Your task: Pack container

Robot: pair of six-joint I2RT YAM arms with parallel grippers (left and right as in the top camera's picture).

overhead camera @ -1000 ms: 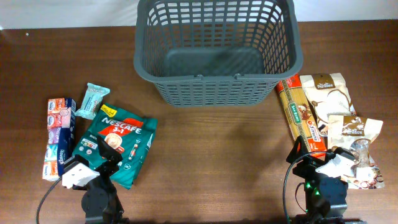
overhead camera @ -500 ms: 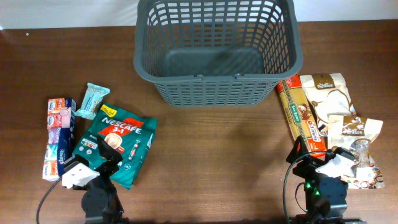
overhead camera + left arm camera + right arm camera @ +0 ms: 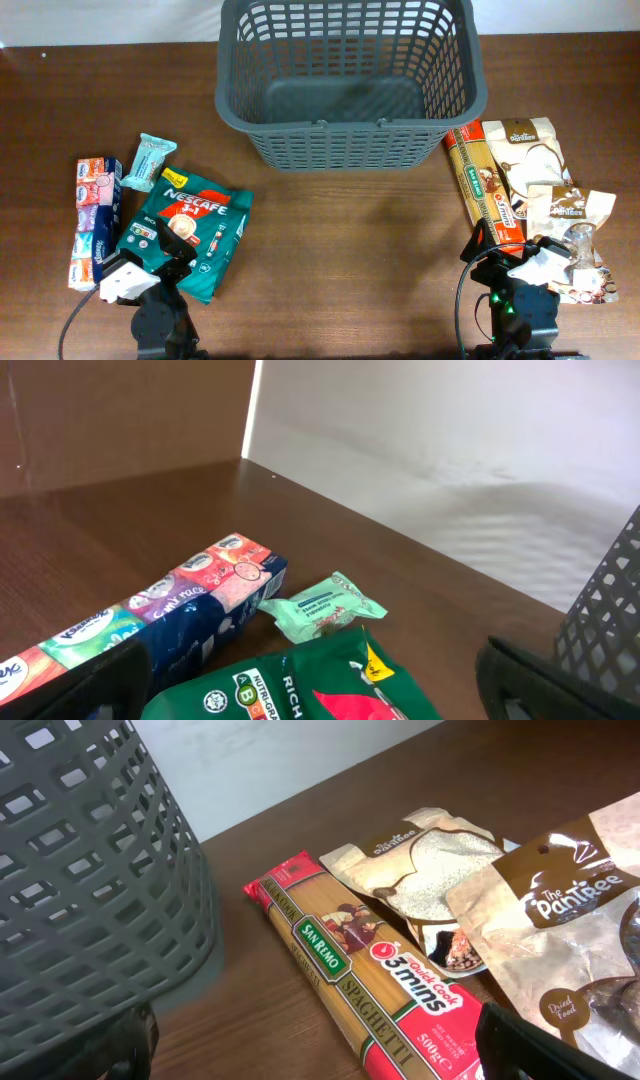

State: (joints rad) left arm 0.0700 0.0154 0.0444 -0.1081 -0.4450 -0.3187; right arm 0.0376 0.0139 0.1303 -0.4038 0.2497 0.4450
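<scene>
The dark grey lattice container [image 3: 350, 150] stands at the back middle of the table, with nothing in it; its wall shows in the right wrist view [image 3: 90, 890]. My left gripper [image 3: 160, 262] is open over the near end of a green Nescafe packet [image 3: 190, 235], also seen in the left wrist view [image 3: 300, 685]. My right gripper [image 3: 505, 262] is open over the near end of a spaghetti packet [image 3: 482, 190], also seen in the right wrist view [image 3: 350, 970]. Neither holds anything.
On the left lie a long multicoloured tissue box [image 3: 92, 215] and a small mint-green snack packet [image 3: 150, 162]. On the right lie two brown and white Pantree pouches [image 3: 525, 150] [image 3: 572, 215]. Bare brown table lies between the two arms.
</scene>
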